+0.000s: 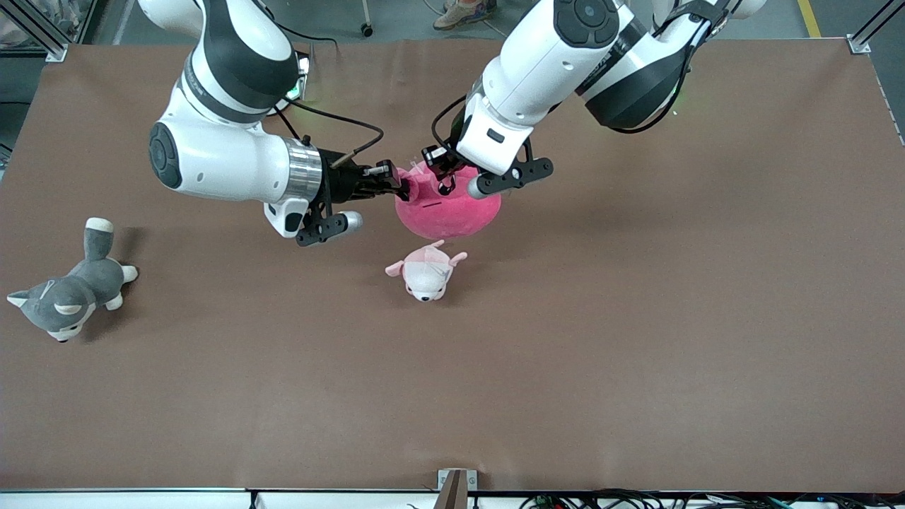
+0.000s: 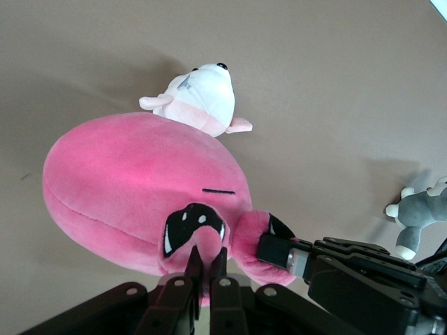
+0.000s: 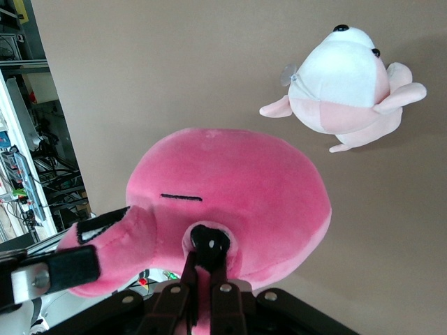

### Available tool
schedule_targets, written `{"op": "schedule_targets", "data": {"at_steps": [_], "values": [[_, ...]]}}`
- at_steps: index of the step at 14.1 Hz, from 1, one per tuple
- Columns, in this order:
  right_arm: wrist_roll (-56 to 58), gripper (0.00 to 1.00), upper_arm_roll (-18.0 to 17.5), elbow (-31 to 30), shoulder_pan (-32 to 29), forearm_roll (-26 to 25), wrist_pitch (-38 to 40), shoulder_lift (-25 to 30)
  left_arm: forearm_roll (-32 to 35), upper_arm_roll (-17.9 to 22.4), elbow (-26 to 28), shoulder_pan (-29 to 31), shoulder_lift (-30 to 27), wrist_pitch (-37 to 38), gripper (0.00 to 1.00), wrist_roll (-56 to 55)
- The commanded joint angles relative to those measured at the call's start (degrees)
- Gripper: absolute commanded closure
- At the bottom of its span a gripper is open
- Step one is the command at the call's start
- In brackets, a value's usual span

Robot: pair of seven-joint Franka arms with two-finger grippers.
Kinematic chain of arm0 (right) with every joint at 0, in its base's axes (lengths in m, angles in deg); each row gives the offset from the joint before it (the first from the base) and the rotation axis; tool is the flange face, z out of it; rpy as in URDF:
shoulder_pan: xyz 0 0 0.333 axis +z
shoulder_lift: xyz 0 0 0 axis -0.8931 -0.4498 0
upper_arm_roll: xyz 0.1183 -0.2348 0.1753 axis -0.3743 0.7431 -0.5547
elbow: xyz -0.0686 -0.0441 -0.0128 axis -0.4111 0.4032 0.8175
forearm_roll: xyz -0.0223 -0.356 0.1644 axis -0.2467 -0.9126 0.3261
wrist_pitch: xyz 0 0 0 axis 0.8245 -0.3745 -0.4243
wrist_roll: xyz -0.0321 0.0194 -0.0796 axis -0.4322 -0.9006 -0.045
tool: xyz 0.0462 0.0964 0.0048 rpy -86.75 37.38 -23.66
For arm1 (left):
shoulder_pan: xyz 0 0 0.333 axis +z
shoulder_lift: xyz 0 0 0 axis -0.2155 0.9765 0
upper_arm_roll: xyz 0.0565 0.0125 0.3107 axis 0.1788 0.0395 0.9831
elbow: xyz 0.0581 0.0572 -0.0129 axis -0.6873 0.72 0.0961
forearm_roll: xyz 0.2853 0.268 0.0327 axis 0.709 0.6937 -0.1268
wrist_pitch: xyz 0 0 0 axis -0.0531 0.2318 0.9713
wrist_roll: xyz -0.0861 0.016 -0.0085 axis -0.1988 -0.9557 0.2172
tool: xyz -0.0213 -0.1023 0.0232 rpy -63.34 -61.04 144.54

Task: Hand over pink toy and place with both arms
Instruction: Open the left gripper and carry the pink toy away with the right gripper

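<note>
The hot-pink toy (image 1: pixel 447 208) hangs between both grippers over the middle of the table. My right gripper (image 1: pixel 404 187) is shut on the toy at its side toward the right arm's end of the table. My left gripper (image 1: pixel 444 182) is shut on the toy's top. In the left wrist view my left gripper (image 2: pixel 207 259) pinches pink plush (image 2: pixel 140 181) beside a black eye, and the right gripper (image 2: pixel 283 251) grips a pink flap close by. In the right wrist view my right gripper (image 3: pixel 207 262) pinches the toy (image 3: pixel 237 181) at a black eye, with the left gripper (image 3: pixel 59 271) on a flap.
A small pale pink-and-white plush (image 1: pixel 426 272) lies on the table just nearer the front camera than the toy; it also shows in the left wrist view (image 2: pixel 202 98) and the right wrist view (image 3: pixel 342 87). A grey-and-white plush dog (image 1: pixel 67 290) lies at the right arm's end.
</note>
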Motion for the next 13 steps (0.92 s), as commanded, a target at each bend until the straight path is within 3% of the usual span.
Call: {"op": "schedule_targets", "data": {"at_steps": [1,2,3,4,6,9,13], "values": [[-0.6,0.97,0.5,0.3,0.6,0.3,0.4,0.2,0.0,0.3,-1.5,-0.5,0.5,0.2,0.80,-1.1],[-0.6,0.98,0.7,0.4,0.2,0.2,1.1,0.5,0.0,0.4,-1.5,-0.4,0.3,0.2,0.52,-1.1],[-0.6,0.98,0.9,0.4,0.0,0.1,2.0,0.9,0.7,0.5,-1.4,-0.4,0.1,0.3,0.07,-0.9],[-0.6,0.98,1.0,0.6,-0.2,0.1,3.6,1.3,2.1,0.4,-1.4,-0.4,0.1,0.4,0.00,-0.9],[-0.6,0.98,1.1,0.7,-0.8,-0.3,5.8,4.0,2.7,0.4,-1.4,0.1,-0.2,0.8,0.00,-0.9],[-0.5,0.98,2.0,2.1,-3.8,-5.3,11.5,6.3,5.3,0.9,-1.4,1.7,-0.8,1.6,0.00,-0.4],[9.2,0.98,3.2,5.4,-15.2,-12.8,16.4,5.8,6.4,0.9,-1.3,8.7,-2.1,9.0,0.00,10.3]]}}
